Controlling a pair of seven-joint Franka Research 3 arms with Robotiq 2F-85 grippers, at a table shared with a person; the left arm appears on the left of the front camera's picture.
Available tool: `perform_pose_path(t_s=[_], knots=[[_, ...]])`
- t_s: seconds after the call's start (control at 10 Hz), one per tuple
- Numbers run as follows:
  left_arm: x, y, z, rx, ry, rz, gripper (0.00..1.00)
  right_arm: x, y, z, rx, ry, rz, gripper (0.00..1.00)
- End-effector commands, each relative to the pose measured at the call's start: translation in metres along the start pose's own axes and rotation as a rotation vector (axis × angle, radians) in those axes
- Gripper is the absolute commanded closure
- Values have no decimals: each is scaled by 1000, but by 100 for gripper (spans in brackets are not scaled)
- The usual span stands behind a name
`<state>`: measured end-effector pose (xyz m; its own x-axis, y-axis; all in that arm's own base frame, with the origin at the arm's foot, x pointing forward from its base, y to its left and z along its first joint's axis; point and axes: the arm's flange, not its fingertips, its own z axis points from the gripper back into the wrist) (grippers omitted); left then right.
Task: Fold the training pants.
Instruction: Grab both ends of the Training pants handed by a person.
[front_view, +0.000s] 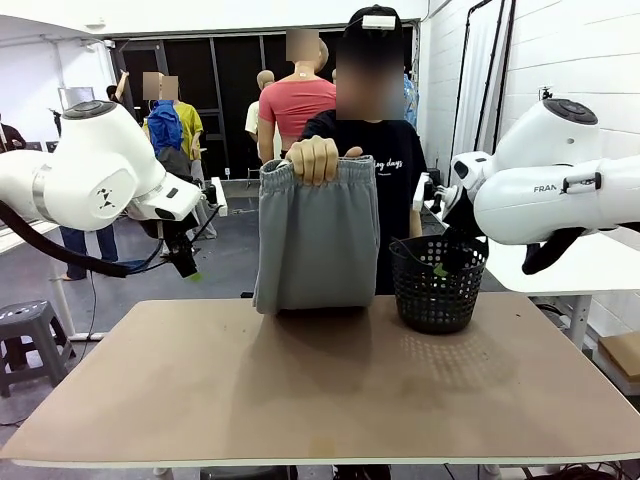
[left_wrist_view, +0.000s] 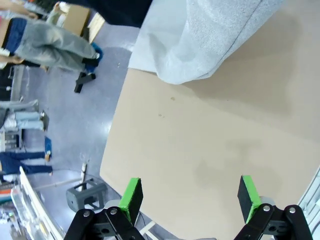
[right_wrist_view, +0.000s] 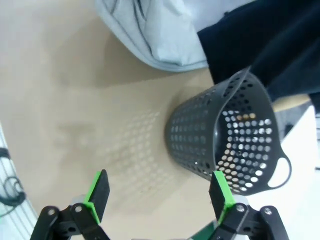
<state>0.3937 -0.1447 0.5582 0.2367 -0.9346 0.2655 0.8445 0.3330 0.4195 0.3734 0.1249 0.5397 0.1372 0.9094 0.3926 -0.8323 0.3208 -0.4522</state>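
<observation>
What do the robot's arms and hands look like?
The left arm and right arm are rounded white shells. The right bears grey FRAN lettering, and a black cable trails from the left. The left hand and right hand are black, two-fingered, with green pads.

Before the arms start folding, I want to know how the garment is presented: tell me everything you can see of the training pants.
The training pants are light grey, of soft, matte fabric, with a gathered waistband on top. A person's hand grips that waistband and holds them up, so they hang straight and fairly smooth. Their lower hem rests on the far part of the table, left of a black basket, apart from it.
</observation>
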Motion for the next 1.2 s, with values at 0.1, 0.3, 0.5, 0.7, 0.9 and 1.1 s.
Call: perform_pose_path(t_s=[0.1, 0.3, 0.5, 0.7, 0.9, 1.1], knots=[[0, 0, 0, 0, 0, 0, 0, -1, -14, 5, -94, 48, 31, 0], [0, 0, 0, 0, 0, 0, 0, -3, -3, -6, 7, 14, 26, 0], [4, 6, -2, -17, -5, -21, 0, -4, -16, -21, -37, -25, 65, 0], [3, 21, -33, -39, -13, -48, 0, 1, -21, -48, 1, -71, 104, 0], [6, 17, -43, -79, -91, -127, 0, -2, -17, -56, 33, -110, 110, 0], [1, 24, -53, -105, -188, -141, 0, -10, -17, -63, 57, -196, 112, 0]])
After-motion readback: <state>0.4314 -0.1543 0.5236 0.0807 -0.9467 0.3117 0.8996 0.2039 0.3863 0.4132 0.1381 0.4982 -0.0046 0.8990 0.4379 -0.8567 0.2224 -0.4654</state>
